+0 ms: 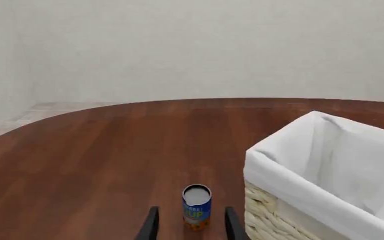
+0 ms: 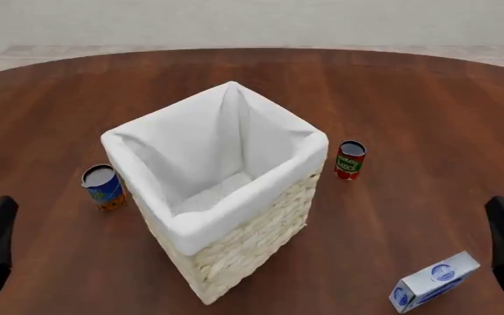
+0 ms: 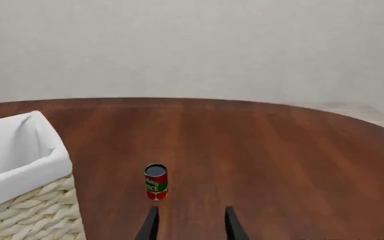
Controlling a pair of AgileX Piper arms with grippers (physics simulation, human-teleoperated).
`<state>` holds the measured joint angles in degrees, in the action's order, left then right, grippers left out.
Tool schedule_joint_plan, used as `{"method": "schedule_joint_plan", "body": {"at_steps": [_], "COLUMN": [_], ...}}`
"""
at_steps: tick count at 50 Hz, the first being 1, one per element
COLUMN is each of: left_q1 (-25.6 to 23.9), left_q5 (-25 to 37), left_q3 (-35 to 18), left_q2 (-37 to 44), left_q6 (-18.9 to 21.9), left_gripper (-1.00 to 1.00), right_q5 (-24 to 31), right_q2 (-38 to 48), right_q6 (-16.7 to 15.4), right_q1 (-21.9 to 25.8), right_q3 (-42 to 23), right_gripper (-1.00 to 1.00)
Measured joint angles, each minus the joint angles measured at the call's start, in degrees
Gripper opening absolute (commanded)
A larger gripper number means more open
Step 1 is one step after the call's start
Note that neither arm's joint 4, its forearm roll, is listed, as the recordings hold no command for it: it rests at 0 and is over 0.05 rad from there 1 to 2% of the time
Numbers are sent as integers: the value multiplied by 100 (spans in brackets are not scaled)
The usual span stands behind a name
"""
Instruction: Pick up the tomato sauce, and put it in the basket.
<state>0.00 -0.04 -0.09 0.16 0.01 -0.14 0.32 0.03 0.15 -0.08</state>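
A big round brown wooden counter fills the front view under a pale wall. The small red tomato sauce can with a green band stands right of the middle, just beside the tall pale wicker basket with a white cloth liner. Both jaws are open and hold nothing. The right gripper could knock the can over. The left gripper faces a blue-and-orange can, which is the wrong one to grab.
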Motion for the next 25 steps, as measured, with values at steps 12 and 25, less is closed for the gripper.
{"method": "schedule_joint_plan", "body": {"at_steps": [12, 25], "left_q1": [0, 0], "left_q5": [-5, -7], "left_q3": [-11, -14], "left_q2": [18, 24], "left_q6": [0, 1], "left_gripper": [100, 100], "right_q5": [-44, 12], "right_q2": [91, 203], "right_q6": [8, -254], "right_q1": [-12, -48], "right_q3": [-6, -217], "right_gripper": [100, 100]}}
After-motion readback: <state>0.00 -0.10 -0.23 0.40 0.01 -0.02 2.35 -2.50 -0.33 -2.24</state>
